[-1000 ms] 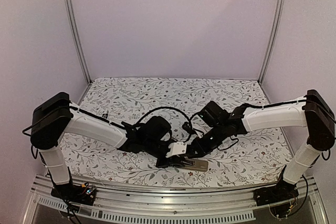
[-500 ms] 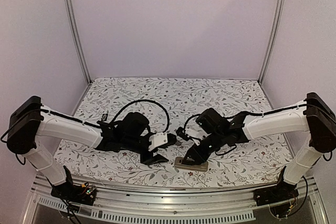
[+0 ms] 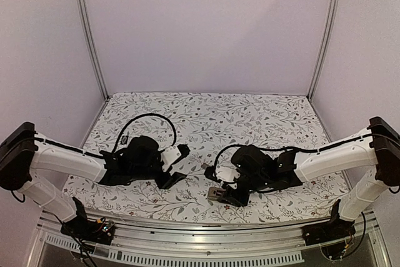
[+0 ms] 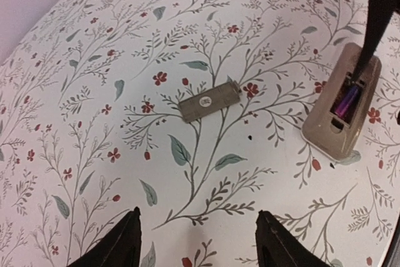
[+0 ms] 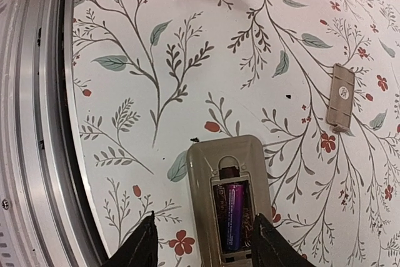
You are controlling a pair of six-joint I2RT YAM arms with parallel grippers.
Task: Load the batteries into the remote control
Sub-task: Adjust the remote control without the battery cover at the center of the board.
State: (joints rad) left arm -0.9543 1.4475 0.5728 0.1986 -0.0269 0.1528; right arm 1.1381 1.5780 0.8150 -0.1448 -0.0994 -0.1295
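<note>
Top external view: on the left, a white-shelled arm with black joints ends in the left gripper (image 3: 177, 165), its dark, wedge-shaped fingers spread apart and holding nothing. Through the left wrist camera those fingers hover over bare cloth. A small flat grey-brown battery cover (image 4: 208, 101), rectangular with a round mark, lies beyond them.

Further right lies the remote control (image 3: 215, 193), a matte beige plastic slab with rounded corners, near the front edge of the table. Its back faces up and the compartment is uncovered. One glossy battery (image 5: 232, 214), a slim cylinder with a violet sheen, lies inside. I cannot tell whether a second sits beside it. The right gripper (image 5: 204, 242) hangs over the remote with its jaws apart, one finger either side of the nearer end.

The tablecloth (image 3: 262, 117) is white, printed with grey-green leaves and red blossoms. A ribbed aluminium rail (image 5: 31, 92) borders it, and pale lilac walls (image 3: 206, 29) stand behind.
</note>
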